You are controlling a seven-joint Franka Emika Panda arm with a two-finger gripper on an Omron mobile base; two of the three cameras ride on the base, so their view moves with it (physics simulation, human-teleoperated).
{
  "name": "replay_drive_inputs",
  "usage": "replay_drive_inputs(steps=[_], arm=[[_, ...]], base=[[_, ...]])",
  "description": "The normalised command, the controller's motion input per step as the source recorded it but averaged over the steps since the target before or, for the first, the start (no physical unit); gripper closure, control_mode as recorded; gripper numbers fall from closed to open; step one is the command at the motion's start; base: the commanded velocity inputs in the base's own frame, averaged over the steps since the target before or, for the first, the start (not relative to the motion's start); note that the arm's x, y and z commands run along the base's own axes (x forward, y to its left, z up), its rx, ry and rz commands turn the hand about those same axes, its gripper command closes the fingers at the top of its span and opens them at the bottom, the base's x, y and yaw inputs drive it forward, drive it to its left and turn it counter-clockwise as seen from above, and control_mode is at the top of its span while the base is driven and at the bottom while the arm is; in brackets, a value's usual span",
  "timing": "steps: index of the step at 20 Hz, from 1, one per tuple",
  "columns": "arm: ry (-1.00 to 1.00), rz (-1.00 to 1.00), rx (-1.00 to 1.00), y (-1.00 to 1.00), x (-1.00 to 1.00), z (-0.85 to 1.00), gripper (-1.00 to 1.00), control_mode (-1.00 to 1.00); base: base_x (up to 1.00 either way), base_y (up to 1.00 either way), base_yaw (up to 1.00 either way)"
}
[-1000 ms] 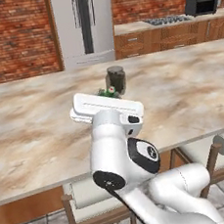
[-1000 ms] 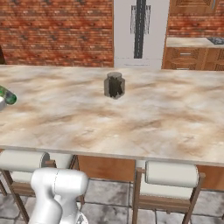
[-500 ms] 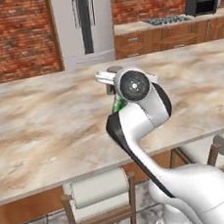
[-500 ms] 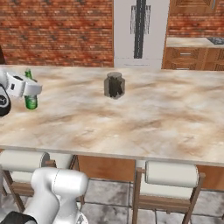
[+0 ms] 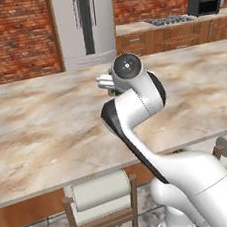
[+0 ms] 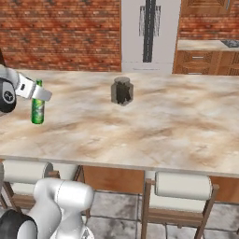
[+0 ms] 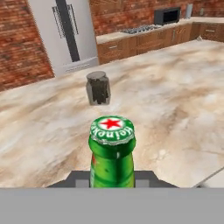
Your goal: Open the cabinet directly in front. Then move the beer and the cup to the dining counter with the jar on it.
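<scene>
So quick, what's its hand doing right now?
Hand: closed on the beer, held upright over the dining counter.

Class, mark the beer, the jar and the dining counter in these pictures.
beer (image 6: 38, 106): right base view, green body.
jar (image 6: 122, 92): right base view, dark glass side.
dining counter (image 6: 177, 126): right base view, bare marbled top.

Bright even rendered light, soft faint shadows, no glare, slightly coarse, pixelated textures
</scene>
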Motion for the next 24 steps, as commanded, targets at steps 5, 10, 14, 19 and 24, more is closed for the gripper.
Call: replay_drive_inputs(steps=[5, 10, 14, 19, 24], arm=[[0.00, 0.01, -0.01, -0.34, 0.40, -0.38, 1.00, -1.00], [-0.03, 0.28, -0.01, -0.43, 0.26, -0.32, 1.00, -1.00], [0.00, 0.46, 0.00, -0.71, 0.16, -0.26, 1.00, -1.00], [0.00, 0.42, -0.01, -0.54, 0.30, -0.21, 1.00, -1.00], [-0.06, 0.12, -0.07, -0.04, 0.25, -0.22, 1.00, -1.00]], base=[[0.00, 0.00, 0.00], [0.00, 0.00, 0.00], [0.00, 0.00, 0.00], [0.00, 0.00, 0.00], [0.00, 0.00, 0.00]])
